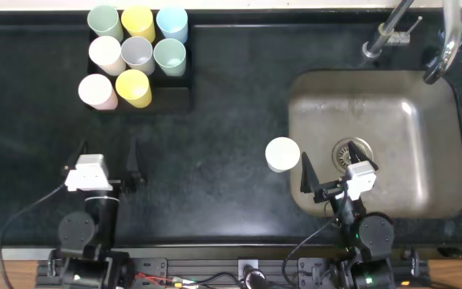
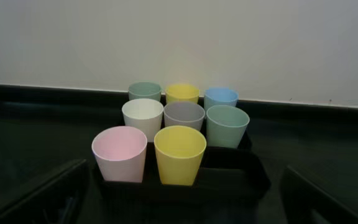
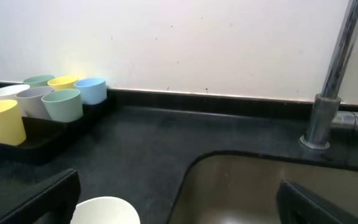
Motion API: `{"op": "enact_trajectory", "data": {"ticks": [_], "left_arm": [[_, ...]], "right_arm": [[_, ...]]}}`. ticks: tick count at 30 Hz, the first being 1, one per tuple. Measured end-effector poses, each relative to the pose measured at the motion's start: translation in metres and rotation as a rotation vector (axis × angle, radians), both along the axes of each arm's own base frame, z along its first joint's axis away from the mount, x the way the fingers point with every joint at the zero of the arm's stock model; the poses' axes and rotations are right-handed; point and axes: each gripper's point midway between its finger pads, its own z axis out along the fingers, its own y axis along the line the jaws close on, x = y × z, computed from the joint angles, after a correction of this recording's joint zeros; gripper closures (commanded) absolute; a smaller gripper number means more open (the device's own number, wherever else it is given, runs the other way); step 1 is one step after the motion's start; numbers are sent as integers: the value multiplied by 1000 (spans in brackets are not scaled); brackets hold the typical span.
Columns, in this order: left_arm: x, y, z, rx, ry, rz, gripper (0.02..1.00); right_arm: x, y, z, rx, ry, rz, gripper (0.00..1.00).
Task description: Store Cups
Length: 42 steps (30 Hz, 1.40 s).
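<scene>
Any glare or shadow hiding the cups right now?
Top view: sink shines, white cup stands out against dark counter. Left wrist view: cups in the tray evenly lit, none hidden. Right wrist view: bright wall, white cup partly cropped.

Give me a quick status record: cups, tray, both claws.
Tray: black tray at the counter's back left
Stored: eight cups, upright, in three rows
Free slot: the tray corner nearest the arms, on the sink side
Loose: white cup on the counter, beside the sink's left rim
Left: left claw open, empty, in front of the tray
Right: right claw open, empty, close to the white cup
</scene>
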Motion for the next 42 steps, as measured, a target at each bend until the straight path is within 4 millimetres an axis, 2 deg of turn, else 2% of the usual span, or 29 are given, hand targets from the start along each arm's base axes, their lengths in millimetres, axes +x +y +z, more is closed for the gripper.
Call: {"op": "enact_trajectory", "data": {"ticks": [7, 10, 42], "left_arm": [[-3, -3, -39, 4, 43, -19, 18], [-4, -4, -45, 5, 57, -26, 20], [-4, -5, -45, 5, 58, -30, 18]], "right_arm": [[0, 0, 0, 0, 0, 0, 3], [0, 0, 0, 0, 0, 0, 3], [0, 0, 0, 0, 0, 0, 3]]}}
